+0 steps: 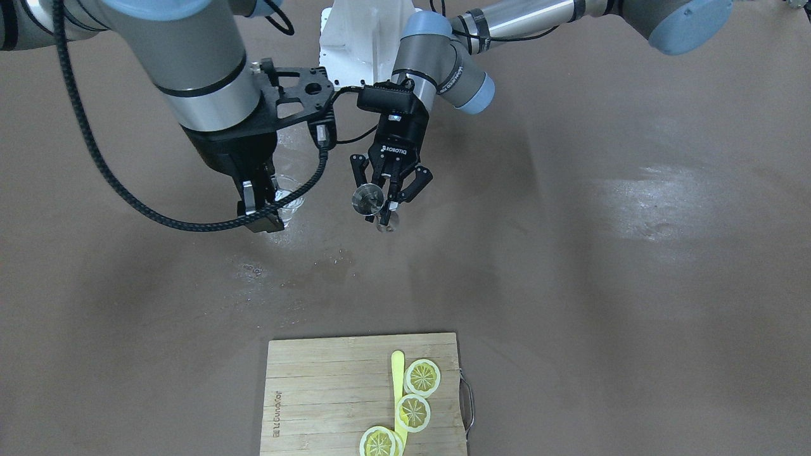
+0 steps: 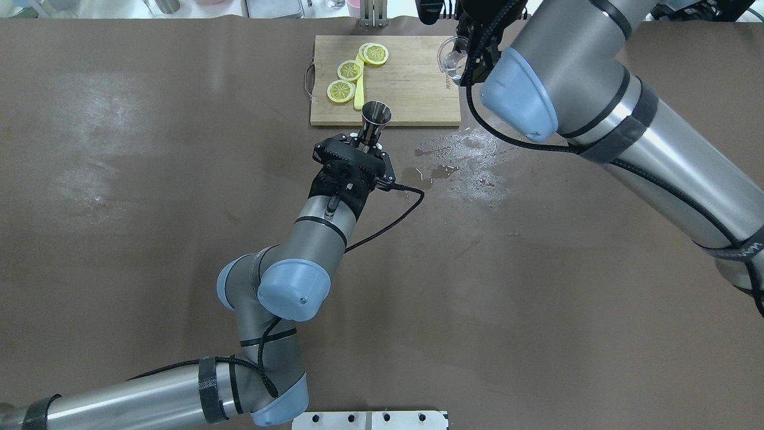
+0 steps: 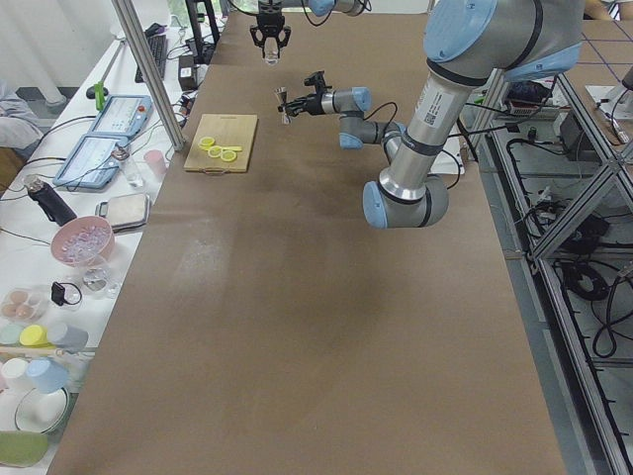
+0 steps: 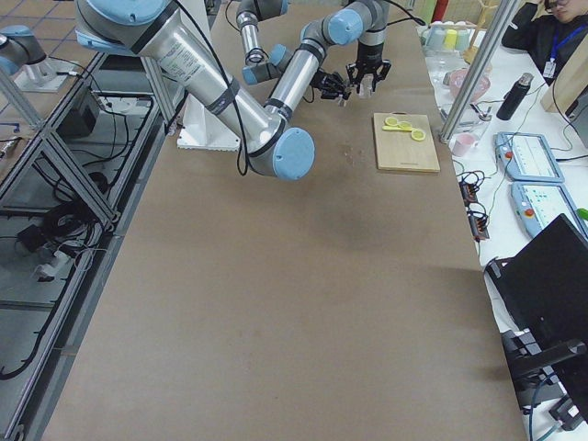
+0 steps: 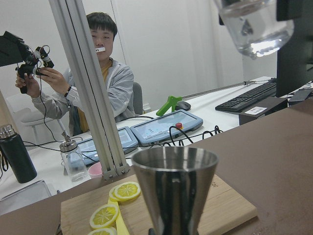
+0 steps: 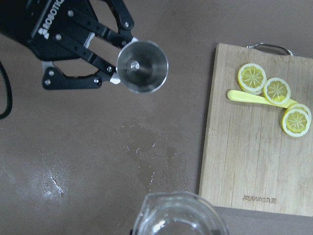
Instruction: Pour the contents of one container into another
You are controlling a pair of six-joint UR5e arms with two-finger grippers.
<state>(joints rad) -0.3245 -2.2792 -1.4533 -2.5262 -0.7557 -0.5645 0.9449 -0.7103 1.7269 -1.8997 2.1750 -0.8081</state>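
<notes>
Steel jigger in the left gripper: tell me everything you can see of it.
The shiny steel hourglass jigger has two cones joined at a narrow waist. It stands upright, mouth up, bowl seemingly empty. The left gripper is shut on its waist, holding it clear of the brown table, short of the wooden cutting board. The clear glass pitcher in the right gripper hangs apart; nothing else touches it.

Your brown-covered table runs down the room with an aluminium post standing at its edge, a white side bench carrying a pink bowl alongside it, and a plain white wall beyond.
</notes>
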